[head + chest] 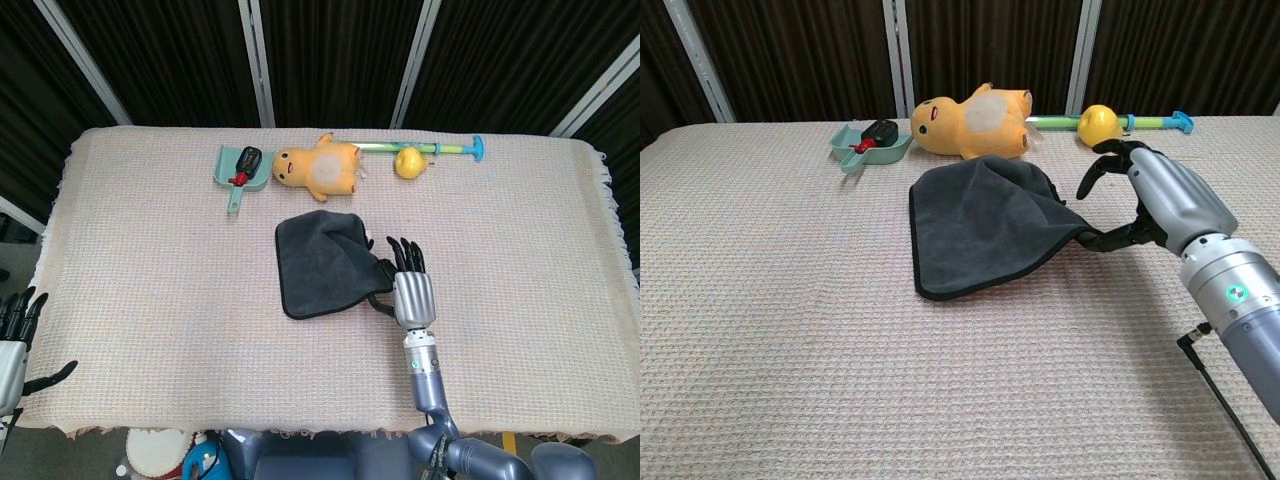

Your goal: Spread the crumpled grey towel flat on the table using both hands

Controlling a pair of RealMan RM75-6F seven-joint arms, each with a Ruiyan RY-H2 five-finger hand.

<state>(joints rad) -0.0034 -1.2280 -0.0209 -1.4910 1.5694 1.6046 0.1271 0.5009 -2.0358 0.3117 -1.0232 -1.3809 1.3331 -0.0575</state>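
I can't read any txt, labels, brands or nos. in either view. Only mark I see: small green lit dot on wrist below right hand [1160,195], no legible sign on it.

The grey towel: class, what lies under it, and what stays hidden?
Under the grey towel only the woven table cover shows around its edges. The right hand's thumb is under its right corner; anything beneath the folds is covered.
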